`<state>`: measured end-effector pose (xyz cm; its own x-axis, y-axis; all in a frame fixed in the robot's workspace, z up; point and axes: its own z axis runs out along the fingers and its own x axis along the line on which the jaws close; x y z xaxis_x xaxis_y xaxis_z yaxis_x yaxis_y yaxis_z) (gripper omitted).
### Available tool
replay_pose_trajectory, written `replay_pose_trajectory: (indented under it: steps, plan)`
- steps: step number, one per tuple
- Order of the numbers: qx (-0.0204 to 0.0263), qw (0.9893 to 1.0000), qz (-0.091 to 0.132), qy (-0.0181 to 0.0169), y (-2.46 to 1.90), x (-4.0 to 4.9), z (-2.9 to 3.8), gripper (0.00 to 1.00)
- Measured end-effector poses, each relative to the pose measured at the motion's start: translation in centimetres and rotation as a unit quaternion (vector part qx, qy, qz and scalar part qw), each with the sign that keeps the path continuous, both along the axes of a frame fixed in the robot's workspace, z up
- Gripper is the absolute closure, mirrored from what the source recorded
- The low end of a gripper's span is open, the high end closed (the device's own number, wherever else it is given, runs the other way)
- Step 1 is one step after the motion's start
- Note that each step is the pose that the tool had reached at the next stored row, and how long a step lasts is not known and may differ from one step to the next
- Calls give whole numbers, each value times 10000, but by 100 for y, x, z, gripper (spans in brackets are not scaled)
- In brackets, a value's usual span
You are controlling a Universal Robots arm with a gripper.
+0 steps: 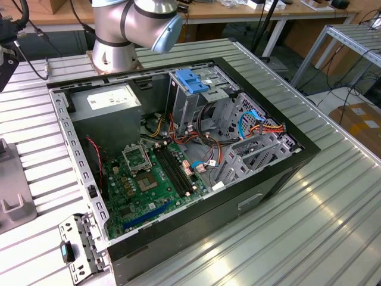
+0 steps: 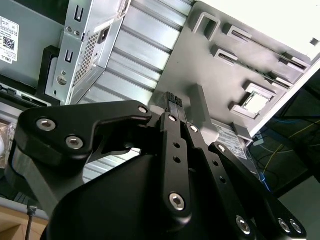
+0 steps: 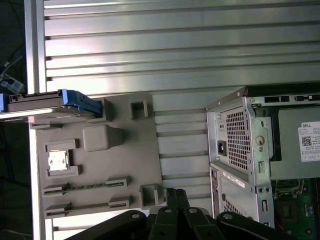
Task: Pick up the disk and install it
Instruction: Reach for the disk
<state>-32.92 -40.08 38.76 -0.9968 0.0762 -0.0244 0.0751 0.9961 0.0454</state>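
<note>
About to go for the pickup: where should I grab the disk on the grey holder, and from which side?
Probably across its two broad faces, near the middle of the long edge, coming down from above. In the first wrist view the disk seems to stand on edge at one end of the grey holder, thin blue-framed edge up, both faces free.

Overhead light is falling evenly on the ribbed metal table [image 1: 333, 196], which is throwing broad, soft glare streaks on the near right in the exterior view. The open computer case [image 1: 178, 238] is shading its own interior, and the far-left wall is sitting darkest. The robot arm [image 1: 137, 24] is carrying pale highlights. In the second wrist view the gripper [image 2: 176, 100] is reading near-black, and a strip beyond the grey tray [image 2: 200, 65] is washing out to white. In the first wrist view the table is gleaming in bright bands.
</note>
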Motion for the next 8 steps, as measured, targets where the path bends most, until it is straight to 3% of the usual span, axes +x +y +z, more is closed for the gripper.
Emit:
replay_pose_trajectory:
  steps: [5, 8]
  plan:
    - [0, 10000, 0, 0, 0, -35, -1, 90]
    - [0, 10000, 0, 0, 0, -113, -5, 90]
